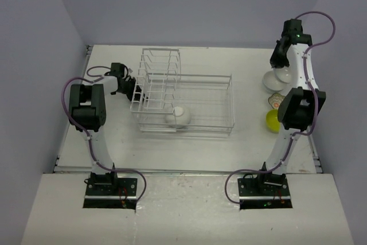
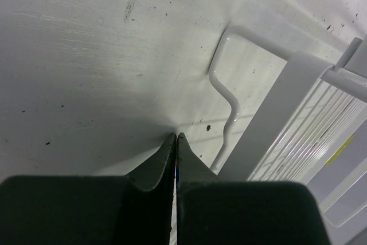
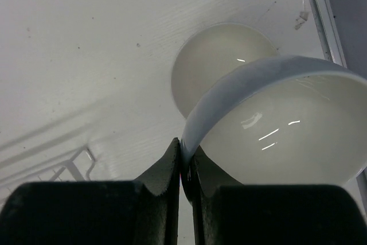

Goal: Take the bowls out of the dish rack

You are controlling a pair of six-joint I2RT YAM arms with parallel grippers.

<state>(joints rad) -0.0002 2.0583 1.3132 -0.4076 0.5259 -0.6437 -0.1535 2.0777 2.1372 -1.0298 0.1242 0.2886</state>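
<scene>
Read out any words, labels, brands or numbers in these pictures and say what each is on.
None readable. The dish rack, bowls and table show no lettering.
A yellow strip behind the rack wires, left wrist view, is too blurred to tell if it bears print.

Left gripper (image 2: 175, 137) (jaws together), dish rack (image 2: 276, 112) just beside, scuffed table (image 2: 86, 55)

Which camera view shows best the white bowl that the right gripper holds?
The right wrist view: the bowl is large and clear, its rim pinched by the right gripper. The top view shows it small, partly behind the arm. The left wrist view does not show it.
</scene>
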